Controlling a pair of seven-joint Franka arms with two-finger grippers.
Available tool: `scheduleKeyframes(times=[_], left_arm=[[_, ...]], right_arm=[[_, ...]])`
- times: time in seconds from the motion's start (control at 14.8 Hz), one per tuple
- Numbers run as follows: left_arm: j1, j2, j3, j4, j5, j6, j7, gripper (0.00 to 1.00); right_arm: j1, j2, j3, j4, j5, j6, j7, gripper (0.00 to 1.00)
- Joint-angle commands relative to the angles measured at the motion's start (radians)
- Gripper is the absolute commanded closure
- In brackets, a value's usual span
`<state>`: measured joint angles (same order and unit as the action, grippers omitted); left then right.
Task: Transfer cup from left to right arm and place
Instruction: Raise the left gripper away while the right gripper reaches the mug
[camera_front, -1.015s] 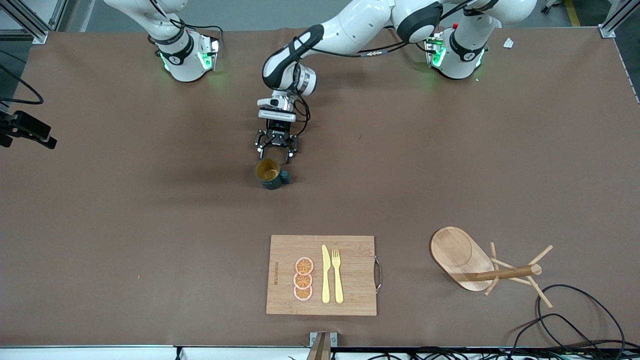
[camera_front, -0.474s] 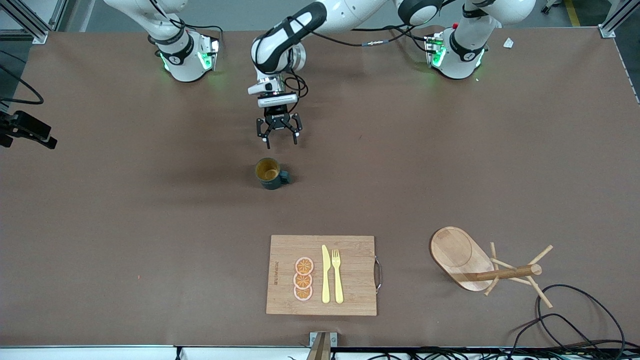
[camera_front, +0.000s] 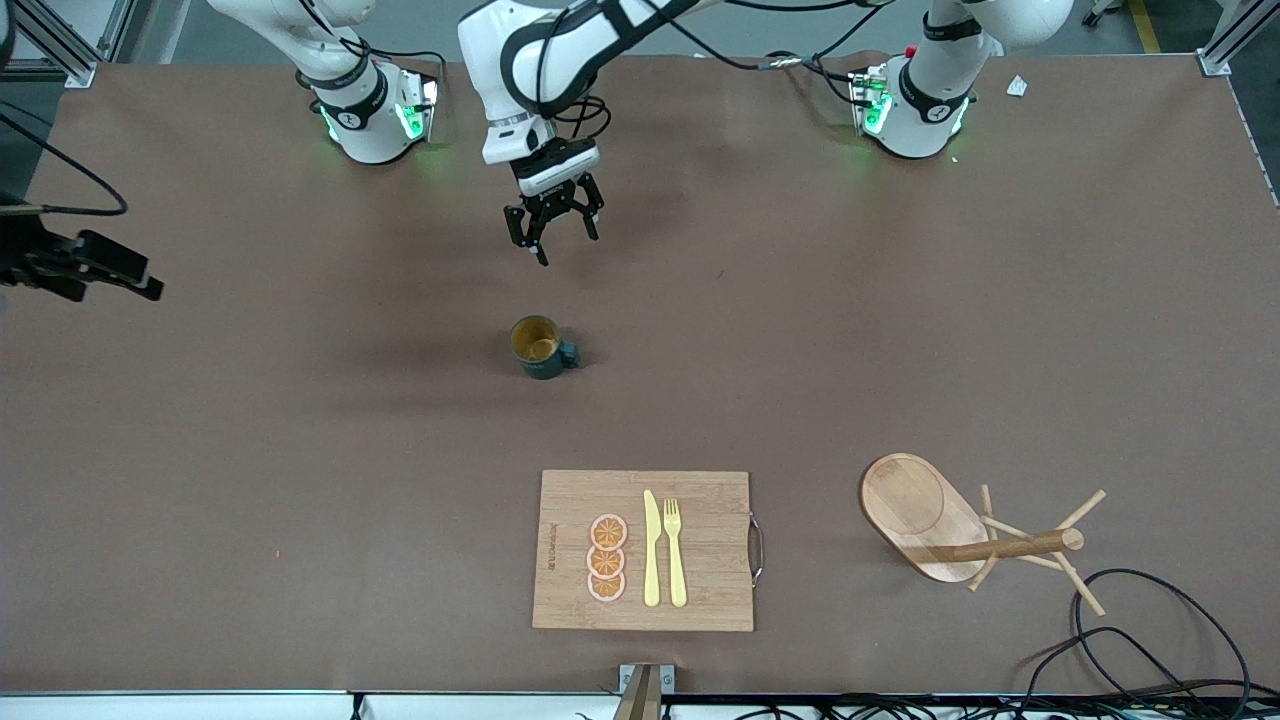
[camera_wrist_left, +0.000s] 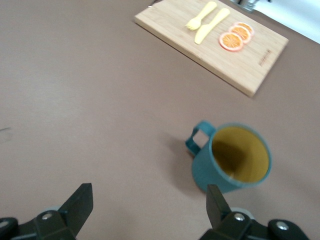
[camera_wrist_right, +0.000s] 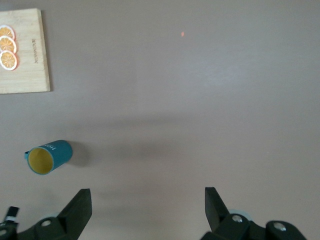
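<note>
cup (camera_front: 541, 347) upright on table, left end effector (camera_front: 553, 222) open above table

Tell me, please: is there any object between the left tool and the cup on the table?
No, nothing visible. The left tool, open, hangs over bare table near the upright cup. The cutting board lies nearer the front camera than the cup, out of the way.
</note>
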<state>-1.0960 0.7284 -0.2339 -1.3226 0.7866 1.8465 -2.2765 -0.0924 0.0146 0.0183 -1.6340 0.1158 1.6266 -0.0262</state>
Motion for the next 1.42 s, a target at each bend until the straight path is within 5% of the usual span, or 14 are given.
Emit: scheduleKeyframes(times=[0.0, 0.27, 0.74, 1.08, 1.35], left_arm=[[0.076, -0.096, -0.002, -0.041, -0.111, -0.016, 0.093, 0.00], [0.275, -0.216, -0.013, -0.041, -0.333, -0.047, 0.392, 0.00], [0.690, -0.366, -0.021, -0.032, -0.640, -0.119, 0.856, 0.00], [0.858, -0.467, -0.021, -0.032, -0.688, -0.202, 1.162, 0.00], [1.004, -0.564, -0.015, -0.032, -0.751, -0.286, 1.518, 0.00]], right_arm=[[0.084, -0.013, 0.005, -0.088, 0.012, 0.068, 0.118, 0.00], [0.225, 0.010, 0.006, -0.240, 0.012, 0.261, 0.299, 0.00], [0.459, 0.185, 0.005, -0.337, 0.013, 0.553, 0.561, 0.00], [0.579, 0.295, 0.005, -0.449, 0.012, 0.809, 0.667, 0.00], [0.592, 0.305, 0.005, -0.469, 0.012, 0.816, 0.675, 0.00]])
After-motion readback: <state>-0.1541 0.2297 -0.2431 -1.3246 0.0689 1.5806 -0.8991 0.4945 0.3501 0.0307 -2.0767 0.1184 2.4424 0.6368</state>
